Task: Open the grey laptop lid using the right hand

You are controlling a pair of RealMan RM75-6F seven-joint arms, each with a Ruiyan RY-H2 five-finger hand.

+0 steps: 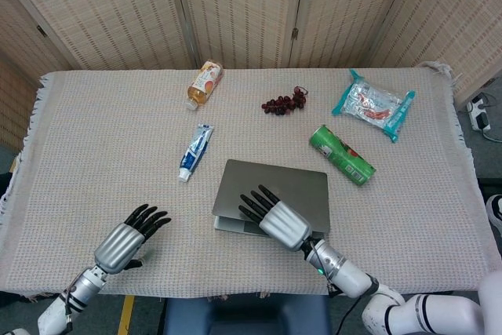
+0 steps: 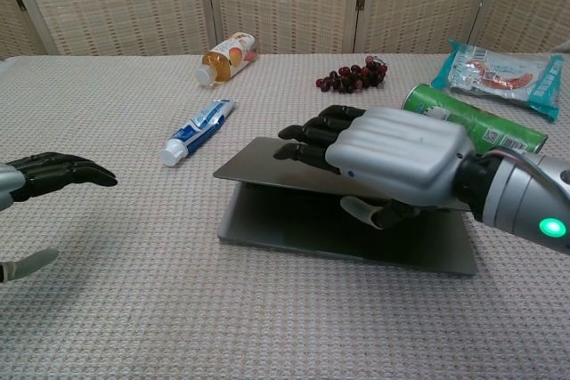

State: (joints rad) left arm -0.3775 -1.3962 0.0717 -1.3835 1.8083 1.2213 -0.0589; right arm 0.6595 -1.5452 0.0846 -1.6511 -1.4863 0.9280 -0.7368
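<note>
**Lid is cracked open, thumb under the front edge**

So the right hand has the lid pinched at its front edge: fingers lie flat on top, thumb tucked underneath, between lid and base. That counts as holding it, even with the fingers fairly straight. The laptop sits right under that hand, near the front of the surface, lid raised to a shallow wedge.

How it'll handle, my guess: the lid is a thin, stiff metal slab with a smooth finish, so it's probably slippery under those hard fingers. It won't flex, but the hinge likely has some drag, and the base looks light enough to tip or slide on the woven cloth if the lift goes faster than the hinge gives. Screen side is the fragile bit, so I'd keep the thumb out at the rim, not further in.

Best hold seems exactly where it is now: middle of the front edge, farthest from the hinge, most leverage.

The left hand hovers well off to the left of the laptop, fingers spread, holding nothing.
</note>
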